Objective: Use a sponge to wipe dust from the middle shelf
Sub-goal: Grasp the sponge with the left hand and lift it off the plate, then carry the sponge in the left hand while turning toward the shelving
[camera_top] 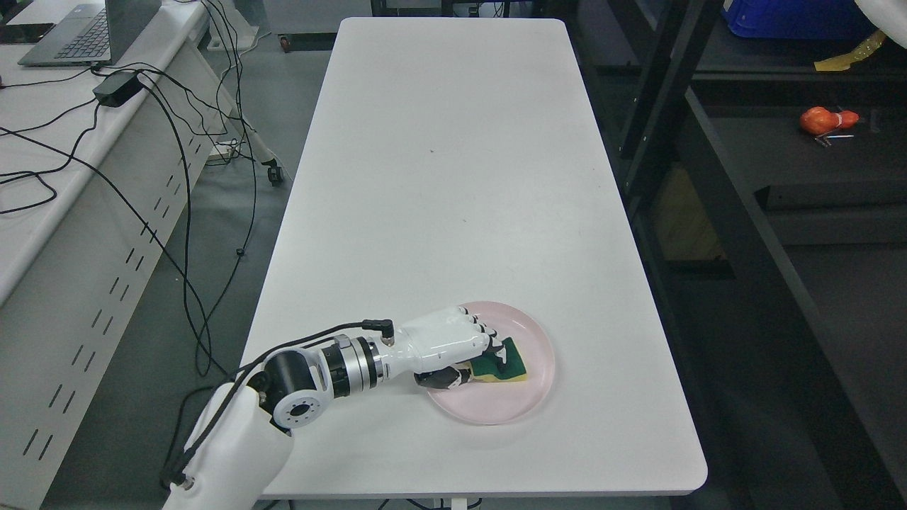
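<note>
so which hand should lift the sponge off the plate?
Left. The left hand is already over the pink plate, fingers curled onto the sponge. The right arm isn't in view.

A long white table [453, 177] fills the middle of the view, with a round pink plate [528, 400] near its front edge. To the left stands a white desk [42, 205] carrying an open laptop [85, 32] and a black power adapter [117, 88], from which black cables [186, 212] trail down over the desk's side to the grey floor. To the right, dark shelving [744, 234] holds an orange-red object [825, 119], with a blue bin [786, 18] higher up.
</note>
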Tool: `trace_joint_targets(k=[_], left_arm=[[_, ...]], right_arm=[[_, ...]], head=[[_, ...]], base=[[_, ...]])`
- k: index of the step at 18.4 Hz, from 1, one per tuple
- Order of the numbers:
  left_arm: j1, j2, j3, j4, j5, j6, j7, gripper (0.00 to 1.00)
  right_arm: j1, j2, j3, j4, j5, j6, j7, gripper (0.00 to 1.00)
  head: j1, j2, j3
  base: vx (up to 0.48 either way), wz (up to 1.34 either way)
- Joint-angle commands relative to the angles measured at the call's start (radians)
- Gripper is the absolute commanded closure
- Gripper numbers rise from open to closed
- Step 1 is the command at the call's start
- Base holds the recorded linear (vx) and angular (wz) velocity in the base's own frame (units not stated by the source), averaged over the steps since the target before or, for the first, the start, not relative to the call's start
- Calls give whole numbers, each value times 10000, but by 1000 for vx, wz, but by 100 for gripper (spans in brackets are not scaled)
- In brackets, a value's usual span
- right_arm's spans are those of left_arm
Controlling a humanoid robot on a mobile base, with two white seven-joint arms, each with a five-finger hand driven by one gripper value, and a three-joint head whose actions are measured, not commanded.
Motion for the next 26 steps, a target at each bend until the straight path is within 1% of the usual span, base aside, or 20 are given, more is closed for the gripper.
trace_joint_targets(k=[1, 2, 3, 6, 10, 13, 26], left_arm=[[-126, -444, 3185, -256, 1518, -381, 96, 97], [-217, -521, 3232, -287, 1978, -748, 80, 100], [-234, -583, 3247, -348, 2135, -934, 50, 100], [-371, -690, 3339, -976, 2152, -951, -12, 100], [-999, -660, 3278, -1514, 2136, -982, -762, 100], [-1276, -675, 3034, -1699, 2106, -997, -993, 100], [-710, -737, 2925, -1699, 2106, -982, -1009, 100]], right_arm=[[0, -175, -1, -174, 0, 7, 3, 0], [0, -175, -1, -174, 0, 7, 3, 0], [0, -175, -1, -174, 0, 7, 3, 0], [0, -175, -1, -174, 0, 7, 3, 0], [0, -175, -1, -174, 0, 7, 3, 0], [0, -175, -1, -174, 0, 7, 3, 0], [0, -175, -1, -174, 0, 7, 3, 0]], head=[[0, 0, 0], [0, 0, 0], [0, 0, 0], [0, 0, 0], [0, 0, 0], [0, 0, 0], [0, 0, 0]], base=[[0, 0], [0, 0], [0, 0], [0, 0], [0, 0], [0, 0], [-3, -1]])
